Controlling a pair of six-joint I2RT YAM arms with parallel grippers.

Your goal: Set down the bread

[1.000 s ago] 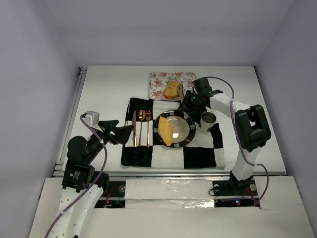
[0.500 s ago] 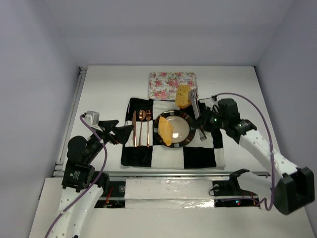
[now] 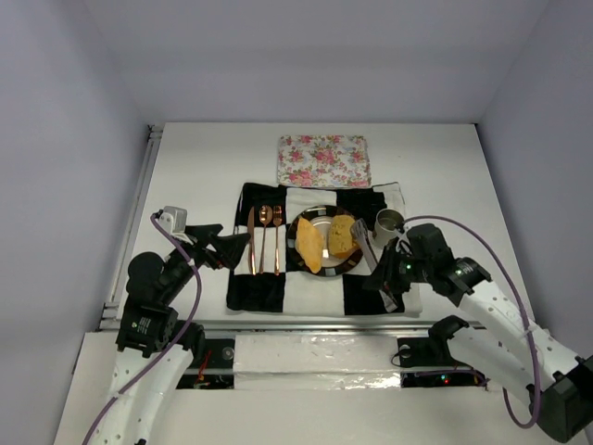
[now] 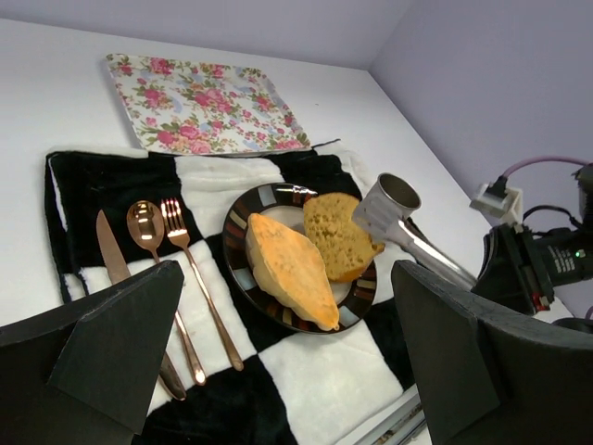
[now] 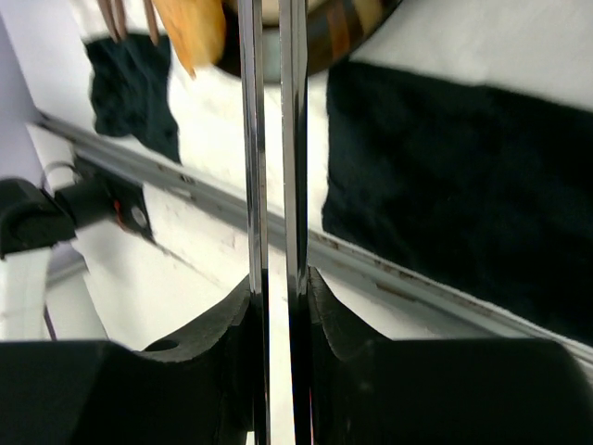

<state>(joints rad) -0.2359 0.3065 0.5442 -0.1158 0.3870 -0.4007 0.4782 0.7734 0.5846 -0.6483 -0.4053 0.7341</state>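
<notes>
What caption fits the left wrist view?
Long toast and round toast on the plate, cutlery beside it on a checkered mat.

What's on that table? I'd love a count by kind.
Golden-brown toasted bread pieces: 2
Copper-coloured knife, spoon, fork: 3
Dark round striped-rim plate: 1
Black-and-white checked cloth: 1
Floral rectangular mat: 1
Small metal cup: 1
Metal tongs: 1
Total: 10

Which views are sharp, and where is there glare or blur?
Top view: even light, faint shadows, shine on the plate. Left wrist view: sharp, glare on the spoon. Right wrist view: soft; the tongs gleam, the bread at the top edge is out of focus.
</notes>
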